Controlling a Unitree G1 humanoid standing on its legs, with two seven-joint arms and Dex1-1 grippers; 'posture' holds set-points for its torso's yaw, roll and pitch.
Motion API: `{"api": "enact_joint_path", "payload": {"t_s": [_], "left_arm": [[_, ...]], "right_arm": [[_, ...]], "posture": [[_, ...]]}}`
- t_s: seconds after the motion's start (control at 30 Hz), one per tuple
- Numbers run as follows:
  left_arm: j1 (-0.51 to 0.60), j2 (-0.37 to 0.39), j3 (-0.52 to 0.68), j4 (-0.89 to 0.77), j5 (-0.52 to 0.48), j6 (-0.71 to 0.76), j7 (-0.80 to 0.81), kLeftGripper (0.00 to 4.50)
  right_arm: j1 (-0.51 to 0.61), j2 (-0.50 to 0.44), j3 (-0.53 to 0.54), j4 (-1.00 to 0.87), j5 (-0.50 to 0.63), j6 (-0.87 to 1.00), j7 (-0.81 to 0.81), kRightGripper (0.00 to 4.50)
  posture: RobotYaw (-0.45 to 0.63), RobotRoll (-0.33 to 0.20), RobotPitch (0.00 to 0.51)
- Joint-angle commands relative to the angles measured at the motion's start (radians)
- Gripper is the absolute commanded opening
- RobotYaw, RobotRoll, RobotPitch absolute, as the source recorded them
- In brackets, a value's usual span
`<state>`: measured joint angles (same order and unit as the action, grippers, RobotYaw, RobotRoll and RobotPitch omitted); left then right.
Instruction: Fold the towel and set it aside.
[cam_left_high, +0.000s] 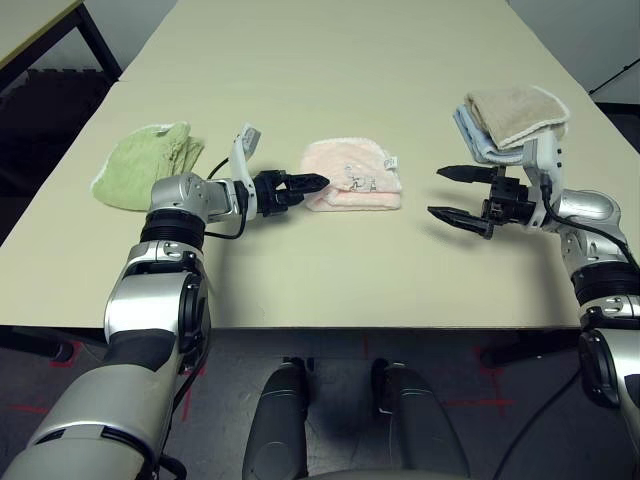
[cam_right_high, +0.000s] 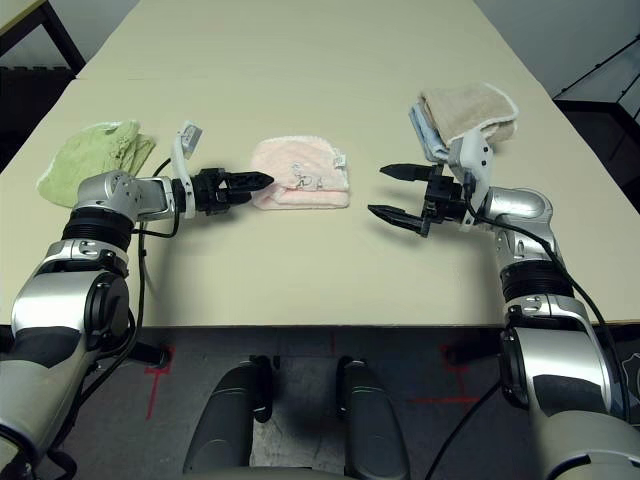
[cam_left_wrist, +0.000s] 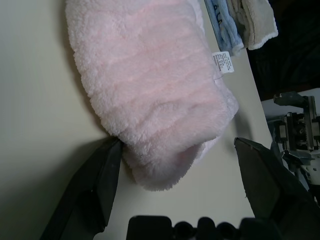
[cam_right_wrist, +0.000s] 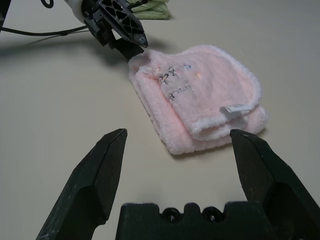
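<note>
Both jaws spread beside folded towel (cam_left_high: 352, 176)

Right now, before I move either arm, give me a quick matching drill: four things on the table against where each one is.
Things:
1. pink towel
2. green towel
3. beige towel
4. right gripper

Places:
A. on top of the blue towel
B. far left of the table
C. open, apart from the pink towel
D. folded, at the left gripper tips

Pairs: 1-D, 2-B, 3-A, 4-C
</note>
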<state>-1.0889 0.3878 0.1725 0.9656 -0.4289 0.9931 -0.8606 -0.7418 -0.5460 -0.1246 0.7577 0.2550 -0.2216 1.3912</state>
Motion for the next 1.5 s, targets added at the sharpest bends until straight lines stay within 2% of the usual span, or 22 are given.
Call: {"api": "enact_joint_path", "payload": {"t_s": [0.03, 0.33, 0.6, 0.73, 1.07, 1.23, 1.33, 1.5], "left_arm": [[-0.010, -0.019, 0.014, 0.037, 0.010, -0.018, 0.030, 4.50], [-0.034, -0.046, 0.051, 0.062, 0.000, 0.004, 0.041, 4.50], [-0.029, -0.046, -0.007, 0.069, 0.036, 0.052, -0.007, 4.50], [-0.021, -0.037, -0.047, 0.078, 0.061, 0.051, -0.031, 4.50], [-0.022, 0.018, -0.046, 0.122, 0.092, 0.011, -0.021, 4.50], [-0.049, -0.022, -0.005, 0.140, 0.060, 0.001, 0.001, 4.50], [-0.063, -0.053, 0.013, 0.147, 0.054, -0.015, 0.016, 3.90], [-0.084, -0.073, 0.051, 0.161, 0.039, -0.034, 0.035, 2.02]], "right_arm": [[0.014, -0.006, -0.008, -0.032, 0.028, 0.033, -0.020, 4.46], [0.019, -0.024, 0.000, -0.059, 0.042, 0.060, -0.026, 4.46], [0.048, -0.032, 0.001, -0.106, 0.051, 0.079, -0.030, 4.46], [0.065, -0.034, 0.001, -0.126, 0.053, 0.087, -0.033, 4.46], [0.081, -0.032, 0.003, -0.150, 0.052, 0.095, -0.041, 4.46], [0.087, -0.031, 0.006, -0.152, 0.051, 0.091, -0.043, 4.46], [0.085, -0.033, 0.006, -0.151, 0.050, 0.092, -0.044, 4.50], [0.080, -0.039, 0.005, -0.145, 0.048, 0.089, -0.044, 4.50]], "posture": [[-0.04, 0.000, 0.252], [-0.05, 0.000, 0.276], [-0.07, 0.000, 0.286], [-0.08, 0.000, 0.285], [-0.07, 0.000, 0.281], [-0.08, 0.000, 0.283], [-0.08, 0.000, 0.280], [-0.08, 0.000, 0.277]]}}
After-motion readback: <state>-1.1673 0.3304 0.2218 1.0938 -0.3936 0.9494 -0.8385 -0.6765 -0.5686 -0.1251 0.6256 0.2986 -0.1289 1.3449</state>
